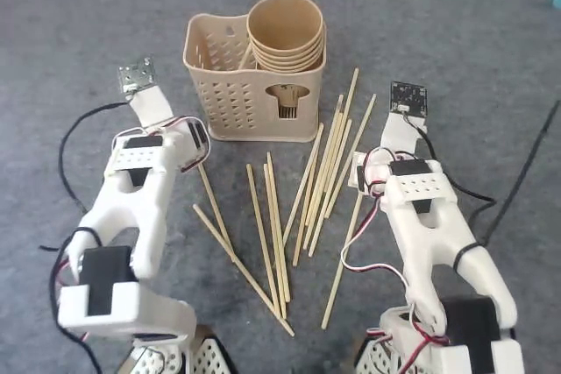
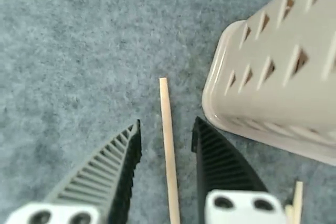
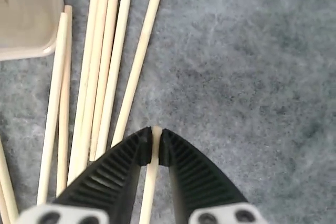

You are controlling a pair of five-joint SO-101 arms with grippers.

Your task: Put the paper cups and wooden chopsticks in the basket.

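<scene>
**Right gripper point(image 3: 156, 141) pinches a chopstick point(image 3: 147, 192) end**

The left gripper point(image 2: 166, 124) is spread, and a second chopstick point(image 2: 165, 98) lies between its fingers, near the basket point(image 1: 219, 102). The paper cups point(image 1: 285, 28) stand stacked inside it. Other chopsticks point(image 1: 272, 225) lie on the mat point(image 1: 491, 67).

Basket point(image 1: 219, 98) w/ stacked cups point(image 1: 286, 31), chopsticks point(image 1: 276, 225) scattered

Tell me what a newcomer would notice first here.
The stack of paper cups standing in the beige basket draws the eye first, then the loose wooden chopsticks fanned over the grey mat before it. The right gripper is shut on one chopstick; the left gripper stands open astride a second chopstick.
</scene>
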